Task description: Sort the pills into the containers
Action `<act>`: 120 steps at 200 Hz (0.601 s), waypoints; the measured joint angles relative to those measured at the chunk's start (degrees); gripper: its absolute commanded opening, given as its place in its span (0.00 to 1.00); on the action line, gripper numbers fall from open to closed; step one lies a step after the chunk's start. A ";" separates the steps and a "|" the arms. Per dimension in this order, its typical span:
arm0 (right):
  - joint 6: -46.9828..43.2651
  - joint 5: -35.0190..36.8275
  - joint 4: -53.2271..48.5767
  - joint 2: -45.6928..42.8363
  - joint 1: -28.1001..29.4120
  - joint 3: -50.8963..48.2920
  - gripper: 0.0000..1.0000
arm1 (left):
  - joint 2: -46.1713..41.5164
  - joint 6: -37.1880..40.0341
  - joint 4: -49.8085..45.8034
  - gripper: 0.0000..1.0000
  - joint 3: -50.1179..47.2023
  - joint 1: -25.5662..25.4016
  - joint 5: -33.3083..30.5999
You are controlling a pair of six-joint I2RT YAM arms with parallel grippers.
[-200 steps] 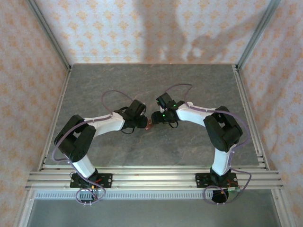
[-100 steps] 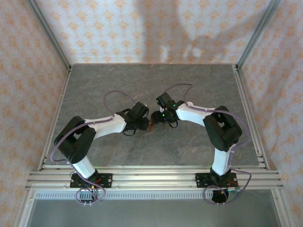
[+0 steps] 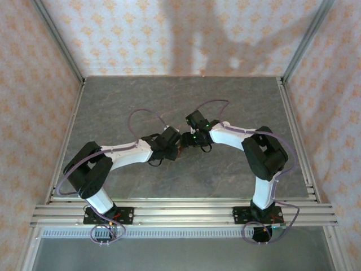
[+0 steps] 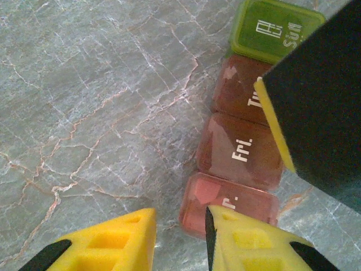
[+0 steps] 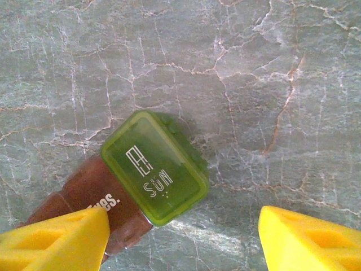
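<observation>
A pill organiser strip is seen lying flat on the grey marbled table, near the table's centre in the top view, where the two grippers are brought tip to tip. In the left wrist view the strip is laid from 1 o'clock down to 6 o'clock. A green compartment marked SUN is at the far end, followed by three brownish-red ones, all with lids closed. The second is lettered Tu and the third Fri, while the lettering on the nearest is cut off.

The left gripper is held low at 6 o'clock of that view. Its yellow fingers are drawn together with only a narrow slit left, through which the table shows. One fingertip is overlapped onto the nearest compartment's corner, though contact cannot be told.

The right gripper is spread wide, and the green end is framed between its fingers without being clamped. One of those fingers, black with a yellow pad, is thrust in from 3 o'clock of the left wrist view. Half of the Tu compartment and a corner of the green one are hidden by it.

Patterned walls are set on three sides, an aluminium rail is fixed at 6 o'clock of the top view, and purple cables are looped above the arms
</observation>
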 measured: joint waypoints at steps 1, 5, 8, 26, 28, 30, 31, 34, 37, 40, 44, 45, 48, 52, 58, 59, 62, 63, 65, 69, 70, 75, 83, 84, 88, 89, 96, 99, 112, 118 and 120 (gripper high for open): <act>0.00 0.00 0.00 0.00 0.00 0.00 0.71 | 0.00 0.02 -0.02 0.30 0.00 0.00 -0.02; 0.00 0.00 0.00 0.00 0.00 0.00 0.71 | 0.00 0.07 -0.07 0.30 0.00 -0.07 -0.13; 0.00 0.00 -0.02 0.02 0.00 0.00 0.71 | 0.00 0.11 -0.11 0.30 0.00 -0.07 -0.22; 0.00 0.00 -0.02 0.04 0.00 0.07 0.71 | 0.00 0.28 -0.24 0.30 0.00 -0.44 -0.52; 0.00 0.00 -0.02 0.04 0.00 0.07 0.71 | 0.00 0.28 -0.26 0.30 0.00 -0.44 -0.57; 0.00 0.00 -0.02 0.04 0.00 0.07 0.71 | -0.02 0.28 -0.26 0.30 0.00 -0.44 -0.59; 0.00 0.00 -0.02 0.04 0.00 0.07 0.71 | -0.02 0.28 -0.26 0.30 0.00 -0.44 -0.59; 0.00 0.00 -0.02 0.04 0.00 0.07 0.71 | -0.04 0.28 -0.28 0.30 0.00 -0.46 -0.59; 0.00 0.00 -0.02 0.04 0.00 0.07 0.71 | -0.07 0.28 -0.31 0.30 0.00 -0.50 -0.61; 0.00 0.00 -0.02 0.04 0.00 0.07 0.71 | -0.09 0.28 -0.33 0.30 0.00 -0.59 -0.61; 0.00 0.00 -0.02 0.04 0.00 0.07 0.70 | -0.09 0.28 -0.35 0.30 0.02 -0.59 -0.61; 0.00 0.00 -0.04 0.04 0.00 0.07 0.71 | -0.09 0.28 -0.37 0.30 0.02 -0.61 -0.61; 0.00 0.00 -0.04 0.04 0.00 0.09 0.71 | -0.11 0.28 -0.39 0.29 0.02 -0.66 -0.63; 0.00 0.00 -0.04 0.04 0.00 0.09 0.71 | -0.11 0.28 -0.39 0.29 0.02 -0.70 -0.61; 0.00 0.00 -0.04 0.04 0.00 0.11 0.70 | -0.11 0.28 -0.46 0.28 0.02 -0.70 -0.61; 0.00 0.00 -0.04 0.04 0.00 0.11 0.71 | -0.11 0.28 -0.46 0.28 0.02 -0.72 -0.61; 0.00 0.00 -0.07 0.07 0.00 0.11 0.71 | -0.11 0.28 -0.48 0.26 0.02 -0.79 -0.61; 0.00 0.00 -0.07 0.04 0.00 0.11 0.71 | -0.11 0.28 -0.48 0.26 0.02 -0.81 -0.61; 0.00 0.00 -0.09 0.07 0.00 0.11 0.71 | -0.11 0.28 -0.48 0.25 0.02 -0.79 -0.61; 0.00 -0.02 -0.09 0.07 0.00 0.11 0.71 | -0.11 0.31 -0.48 0.24 0.02 -0.79 -0.61; 0.00 0.00 -0.09 0.07 0.00 0.11 0.71 | -0.11 0.31 -0.48 0.24 0.02 -0.79 -0.61; 0.00 0.00 -0.11 0.07 0.00 0.11 0.71 | -0.11 0.39 -0.48 0.23 0.02 -0.79 -0.61; 0.00 0.00 -0.15 0.07 0.00 0.11 0.70 | -0.11 0.59 -0.48 0.22 0.02 -0.79 -0.61; 0.02 0.00 -0.15 0.07 0.00 0.11 0.71 | -0.11 0.63 -0.50 0.22 0.02 -0.81 -0.61; 0.02 0.00 -0.15 0.07 0.00 0.11 0.70 | -0.11 0.72 -0.50 0.22 0.02 -0.81 -0.61; 0.00 -0.02 -0.17 0.07 0.00 0.11 0.71 | -0.11 0.72 -0.50 0.22 0.02 -0.81 -0.61; 0.00 0.00 -0.20 0.07 0.00 0.15 0.71 | -0.11 0.74 -0.48 0.21 0.02 -0.81 -0.63; 0.00 0.00 -0.20 0.07 0.00 0.17 0.71 | -0.11 0.74 -0.48 0.21 0.02 -0.81 -0.66; 0.02 -0.02 -0.20 0.15 0.00 0.22 0.70 | -0.11 0.83 -0.50 0.17 0.02 -0.92 -0.85; 0.00 -0.02 -0.20 0.22 0.00 0.24 0.70 | -0.11 0.96 -0.48 0.16 0.02 -1.01 -0.87; 0.00 -0.02 -0.20 0.24 0.00 0.24 0.71 | -0.11 0.90 -0.48 0.16 0.02 -1.07 -0.94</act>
